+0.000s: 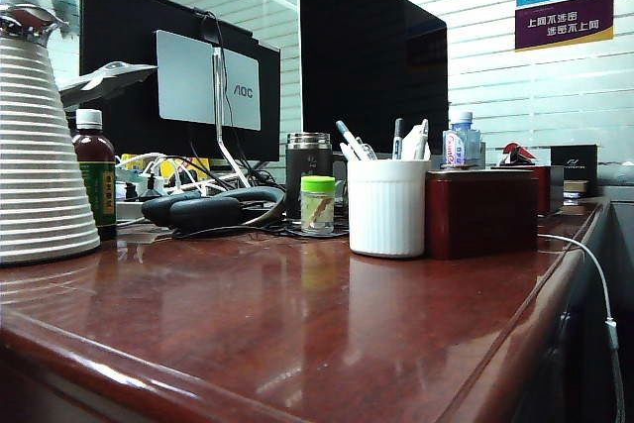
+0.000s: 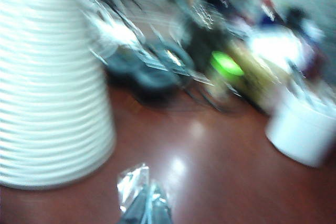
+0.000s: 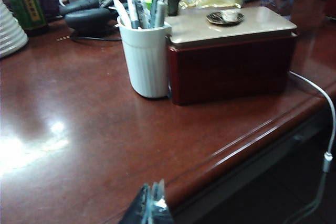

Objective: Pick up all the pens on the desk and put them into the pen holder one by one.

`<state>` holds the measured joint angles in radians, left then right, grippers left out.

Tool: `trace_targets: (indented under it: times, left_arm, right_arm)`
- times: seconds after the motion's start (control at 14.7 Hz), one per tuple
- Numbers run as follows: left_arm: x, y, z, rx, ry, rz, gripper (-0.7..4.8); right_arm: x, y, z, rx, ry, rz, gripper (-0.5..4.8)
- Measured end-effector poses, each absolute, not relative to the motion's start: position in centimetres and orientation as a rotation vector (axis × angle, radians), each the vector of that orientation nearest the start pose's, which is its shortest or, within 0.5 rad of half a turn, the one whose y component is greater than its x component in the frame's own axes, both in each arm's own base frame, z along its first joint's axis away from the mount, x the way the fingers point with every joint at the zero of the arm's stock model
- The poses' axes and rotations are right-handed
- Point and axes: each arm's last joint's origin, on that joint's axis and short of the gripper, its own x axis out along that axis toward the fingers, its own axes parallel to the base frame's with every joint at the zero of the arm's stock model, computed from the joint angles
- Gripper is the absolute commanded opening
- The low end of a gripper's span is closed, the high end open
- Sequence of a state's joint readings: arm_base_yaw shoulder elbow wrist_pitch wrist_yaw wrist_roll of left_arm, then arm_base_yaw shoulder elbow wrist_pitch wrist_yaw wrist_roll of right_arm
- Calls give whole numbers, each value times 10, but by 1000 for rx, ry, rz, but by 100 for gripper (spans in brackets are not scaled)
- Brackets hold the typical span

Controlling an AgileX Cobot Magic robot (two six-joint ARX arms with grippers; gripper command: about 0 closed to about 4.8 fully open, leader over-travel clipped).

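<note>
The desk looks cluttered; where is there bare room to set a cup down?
The desk is bare in front of the pen holder and dark red box, toward its rounded edge. Behind them it is crowded: headphones, green-capped jar, bottles, cables.

Exterior low at desk (image 1: 297, 344) level; wrists higher; all share pen holder (image 1: 387, 207).

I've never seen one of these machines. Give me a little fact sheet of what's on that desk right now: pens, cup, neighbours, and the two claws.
pens: several standing in the cup, none seen lying on the desk
cup: white ribbed cylindrical pen holder, upright
desk: glossy reddish-brown wood
beside cup: dark red box, close against it
left gripper: fingers shut, empty, above the desk
right gripper: fingers shut, empty, near the desk's edge
</note>
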<state>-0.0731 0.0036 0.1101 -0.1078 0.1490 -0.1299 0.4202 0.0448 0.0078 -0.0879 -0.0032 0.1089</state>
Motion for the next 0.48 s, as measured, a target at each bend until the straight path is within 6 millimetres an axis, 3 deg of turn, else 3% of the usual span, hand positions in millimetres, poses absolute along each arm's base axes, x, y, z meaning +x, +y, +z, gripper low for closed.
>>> trace_targets:
  times: [0.27, 0.48]
  left_arm:
    - [89, 4, 198, -121, -86, -27, -5]
    - [89, 4, 198, -121, -87, -33, -5]
  right_arm:
    - [92, 30, 157, 96, 110, 332, 4]
    - [96, 18, 158, 105, 86, 192, 4]
